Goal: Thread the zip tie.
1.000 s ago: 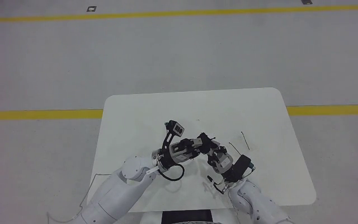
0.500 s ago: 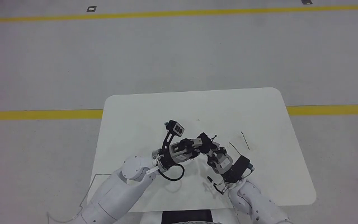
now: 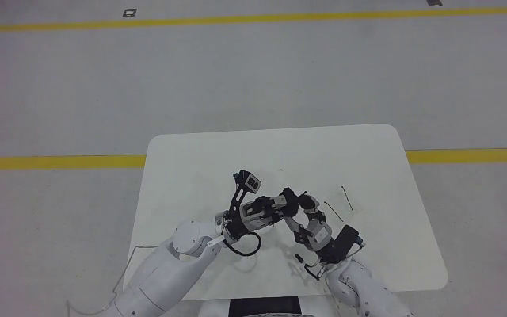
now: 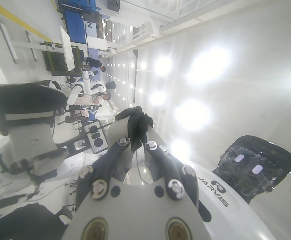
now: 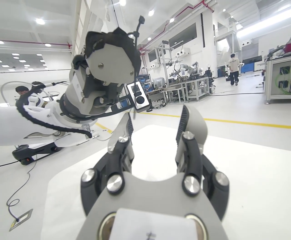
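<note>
While clamping zip tie (image 5: 141,20) in closed left gripper (image 4: 136,118) above bench (image 3: 198,174): stands roughly upright, head end up, just beside and at 9 o'clock from right gripper (image 5: 156,118), spread open, empty.

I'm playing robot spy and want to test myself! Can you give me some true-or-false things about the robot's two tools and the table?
The left tool is shut on a black zip tie. True.
The right tool holds a zip tie too. False: it is open and empty.
A thin black strip lies on the table. True.
The table is red. False: it is white.
</note>
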### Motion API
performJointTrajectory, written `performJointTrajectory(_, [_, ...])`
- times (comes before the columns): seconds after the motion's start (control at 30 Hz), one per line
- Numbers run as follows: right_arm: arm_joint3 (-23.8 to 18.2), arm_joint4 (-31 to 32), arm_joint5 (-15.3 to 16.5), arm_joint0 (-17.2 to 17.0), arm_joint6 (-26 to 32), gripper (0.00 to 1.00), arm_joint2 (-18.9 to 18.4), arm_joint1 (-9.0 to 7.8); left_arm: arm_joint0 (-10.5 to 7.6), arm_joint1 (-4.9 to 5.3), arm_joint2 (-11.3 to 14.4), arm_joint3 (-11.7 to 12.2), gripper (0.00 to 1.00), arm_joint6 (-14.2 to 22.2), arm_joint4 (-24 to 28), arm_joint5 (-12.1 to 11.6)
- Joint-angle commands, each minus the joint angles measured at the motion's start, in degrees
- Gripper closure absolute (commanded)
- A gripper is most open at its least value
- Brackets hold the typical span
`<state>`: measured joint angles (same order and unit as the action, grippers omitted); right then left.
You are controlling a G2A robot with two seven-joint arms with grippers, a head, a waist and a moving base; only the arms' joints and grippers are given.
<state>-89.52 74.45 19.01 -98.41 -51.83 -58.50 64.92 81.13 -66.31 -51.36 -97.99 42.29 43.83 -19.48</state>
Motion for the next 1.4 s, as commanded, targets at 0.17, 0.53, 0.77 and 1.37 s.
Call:
performJointTrajectory(0.17, [-0.7,0.6,0.5,0.2,0.3,0.58,0.5,0.09,0.0,0.0,0.0,0.0,1.0,0.0,0.0,0.0])
performJointTrajectory(0.53, [-2.9,1.6,0.4,-0.1,-1.0,0.69,-0.3,0.06,0.0,0.0,0.0,0.0,1.0,0.0,0.0,0.0])
performJointTrajectory(0.77, [-3.8,2.5,0.3,-0.6,-1.7,0.84,-0.8,0.04,0.0,0.0,0.0,0.0,1.0,0.0,0.0,0.0])
performJointTrajectory(1.37, [-4.0,4.2,-0.7,-1.1,-2.2,1.0,-1.3,0.14,0.0,0.0,0.0,0.0,1.0,0.0,0.0,0.0])
